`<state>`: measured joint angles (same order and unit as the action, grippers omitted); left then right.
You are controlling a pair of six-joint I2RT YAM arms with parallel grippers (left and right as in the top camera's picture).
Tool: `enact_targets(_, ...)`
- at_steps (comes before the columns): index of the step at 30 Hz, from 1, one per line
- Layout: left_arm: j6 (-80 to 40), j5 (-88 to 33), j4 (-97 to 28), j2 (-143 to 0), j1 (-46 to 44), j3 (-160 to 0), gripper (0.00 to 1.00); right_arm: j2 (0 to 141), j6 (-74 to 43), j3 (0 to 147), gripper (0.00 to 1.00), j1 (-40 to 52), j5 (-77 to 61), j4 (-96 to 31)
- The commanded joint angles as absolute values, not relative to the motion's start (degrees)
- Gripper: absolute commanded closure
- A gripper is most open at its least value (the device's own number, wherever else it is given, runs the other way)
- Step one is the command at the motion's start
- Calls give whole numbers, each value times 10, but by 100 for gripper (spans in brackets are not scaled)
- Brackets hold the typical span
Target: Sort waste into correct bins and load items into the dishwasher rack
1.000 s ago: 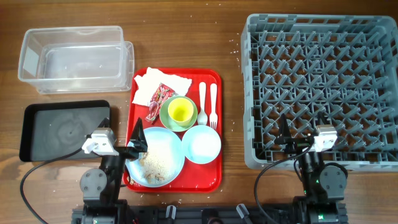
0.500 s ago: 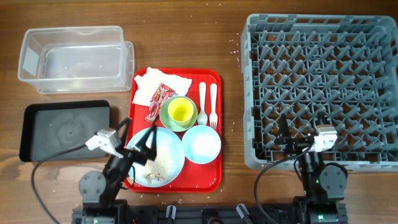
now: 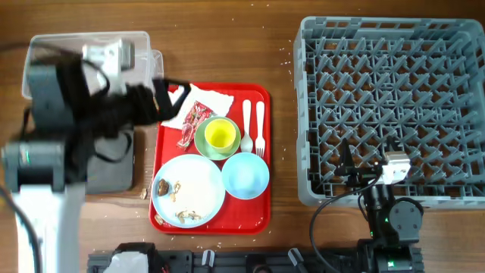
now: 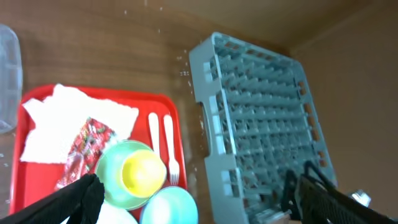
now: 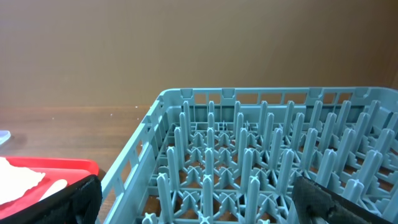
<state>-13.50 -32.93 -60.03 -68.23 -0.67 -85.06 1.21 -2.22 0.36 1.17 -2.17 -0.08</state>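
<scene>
Left gripper [image 4: 194, 180] hung spread, empty, over red tray [image 3: 266, 152], probably near napkins [image 3: 217, 100]; right gripper [image 5: 196, 184] sat spread, empty, at rack [image 3: 301, 114].

Right wrist: dishwasher rack [image 5: 261, 155] straight ahead on the bench [image 5: 74, 118].
The grey rack fills the lower right, its near corner toward the camera and rows of upright pegs rising from the grid floor. The tool [image 5: 196, 183] has its two dark fingers [image 5: 74, 202] wide apart at the bottom corners. At lower left, a red tray [image 5: 62, 165] corner carries a white shape [image 5: 18, 180], too cropped to identify.
</scene>
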Motion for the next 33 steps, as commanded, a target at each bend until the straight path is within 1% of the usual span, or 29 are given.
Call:
enact_targets(1, -167, -213, -615, -797, -36, -948, 1, 8, -15, 3, 0, 9, -30, 1)
enact_targets(2, -191, -130, -637, -828, -56, -979, 0, 8, -15, 3, 0, 9, -30, 1)
enact_targets(3, -209, -23, -681, -889, -90, -1046, 0, 8, -15, 3, 0, 9, -30, 1)
enact_targets(4, -213, 19, -697, -932, -110, -1088, 0, 8, -15, 3, 0, 9, -30, 1)
enact_targets(8, -213, 24, -673, -1010, -134, -1101, 0, 8, -15, 3, 0, 9, -30, 1)
enact_targets(9, -213, 51, -674, -1040, -134, -1101, 0, 8, -15, 3, 0, 9, -30, 1)
enact_targets(10, -214, 63, -674, -1069, -133, -1101, 6, 8, -15, 3, 0, 9, -30, 1)
enact_targets(11, -220, 62, -674, -1093, -133, -1101, 24, 8, -15, 3, 0, 9, -30, 1)
enact_targets(12, -234, 63, -675, -1110, -133, -1101, 32, 8, -15, 3, 0, 9, -30, 1)
enact_targets(15, -279, 54, -678, -1178, -134, -1100, 36, 8, -15, 3, 0, 9, -30, 1)
enact_targets(16, -279, 54, -680, -1199, -134, -1097, 32, 8, -15, 3, 0, 9, -30, 1)
enact_targets(18, -279, 55, -686, -1222, -134, -1097, 28, 8, -15, 3, 0, 9, -30, 1)
enact_targets(23, -279, 59, -680, -1263, -134, -1080, 31, 8, -15, 3, 0, 9, -30, 1)
enact_targets(27, -279, 75, -628, -1263, -133, -1037, 36, 8, -15, 3, 0, 9, -30, 1)
enact_targets(29, -277, 78, -603, -1263, -133, -999, 36, 8, -15, 3, 0, 9, -30, 1)
enact_targets(32, -275, 91, -597, -1263, -133, -975, 41, 8, -15, 3, 0, 9, -30, 1)
enact_targets(33, -275, 91, -596, -1263, -133, -975, 48, 8, -15, 3, 0, 9, -30, 1)
